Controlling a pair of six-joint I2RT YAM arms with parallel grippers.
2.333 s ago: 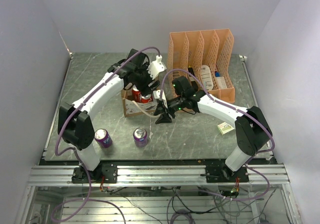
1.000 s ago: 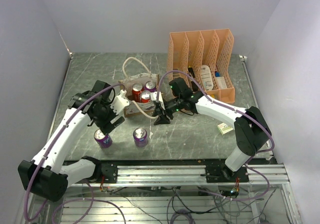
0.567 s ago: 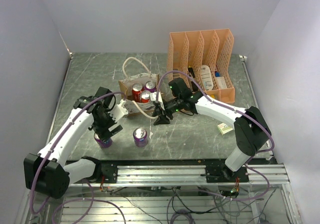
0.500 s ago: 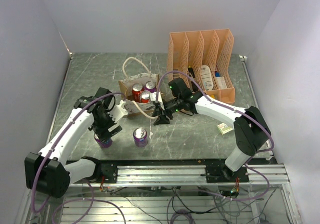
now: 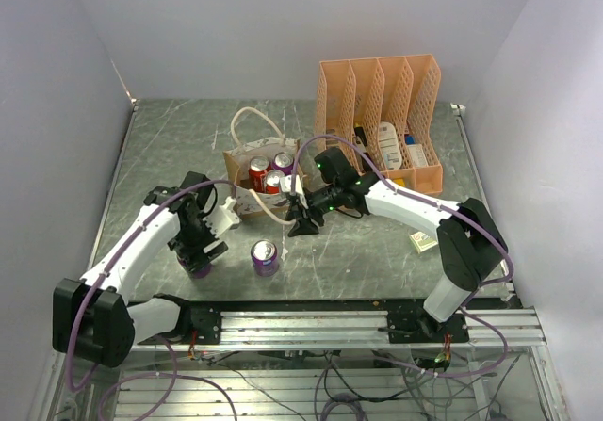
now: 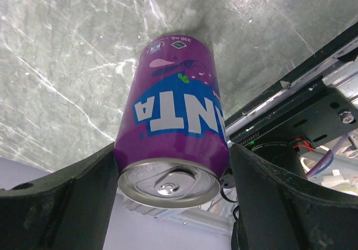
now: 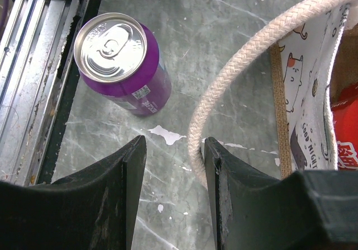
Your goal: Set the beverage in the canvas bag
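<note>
While the left gripper [image 6: 168, 205] brackets a purple can [image 6: 170, 132], its jaws stand wide, not yet clamped.

Since a second ago the left arm has dropped from beside the canvas bag [image 5: 247, 171] onto this can near the table's front edge, so a pick-up looks imminent. Its label reads "NTA", likely Fanta, "330 mL". The right gripper [image 7: 170, 166] sits narrowly parted beside the bag's rope handle [image 7: 251, 54], gripping nothing I can see; another purple can [image 7: 123, 62] stands nearby.

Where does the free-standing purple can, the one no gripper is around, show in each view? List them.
Top external: purple can near the front edge, left of centre.
Left wrist: not in it; the one there is another can.
Right wrist: upper left.
Shared landmark: bag's cream handle, behind the can in top external, right of it in right wrist.
</note>
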